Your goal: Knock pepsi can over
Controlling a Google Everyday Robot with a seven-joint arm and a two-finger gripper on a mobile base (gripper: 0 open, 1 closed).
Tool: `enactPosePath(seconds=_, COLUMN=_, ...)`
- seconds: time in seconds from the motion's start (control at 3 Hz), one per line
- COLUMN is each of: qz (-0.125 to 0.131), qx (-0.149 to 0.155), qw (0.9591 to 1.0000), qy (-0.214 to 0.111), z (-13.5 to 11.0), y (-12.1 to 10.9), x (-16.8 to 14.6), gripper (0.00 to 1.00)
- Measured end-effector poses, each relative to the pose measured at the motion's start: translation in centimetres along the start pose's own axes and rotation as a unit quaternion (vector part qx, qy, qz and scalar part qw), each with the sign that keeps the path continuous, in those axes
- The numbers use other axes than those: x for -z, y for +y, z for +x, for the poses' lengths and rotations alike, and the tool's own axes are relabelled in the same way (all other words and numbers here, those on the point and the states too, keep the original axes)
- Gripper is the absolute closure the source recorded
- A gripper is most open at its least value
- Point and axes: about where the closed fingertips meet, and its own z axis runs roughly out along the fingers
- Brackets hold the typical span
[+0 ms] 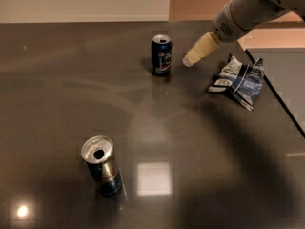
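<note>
The pepsi can (161, 55) is a small dark navy can with a round logo and a silver top. It stands upright on the dark table (57, 80), towards the back centre. My gripper (192, 58) comes in from the upper right on a white arm. Its cream-coloured fingertips are just right of the can, at about the height of its top, with a small gap between them and the can.
A shiny silver can with a blue lower band (101, 165) stands upright at the front left. A crumpled blue-and-white foil snack bag (238, 80) lies at the right, near the table's right edge (281, 101).
</note>
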Motion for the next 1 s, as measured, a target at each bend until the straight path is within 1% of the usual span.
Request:
enactPosePath(seconds=0.33, qz=0.010, qx=-0.026, qw=0.9981, qy=-0.055, z=-2.4, y=-0.5, x=-3.5, gripper=0.00)
enactPosePath(seconds=0.67, qz=0.011, qx=-0.036, qw=0.9951, qy=-0.091, z=-4.1, y=-0.3, x=-5.2, gripper=0.00)
enactPosePath(seconds=1.0, qz=-0.005, qx=-0.048, qw=0.9918, qy=-0.118, z=-5.4, y=0.5, x=-6.7, gripper=0.00)
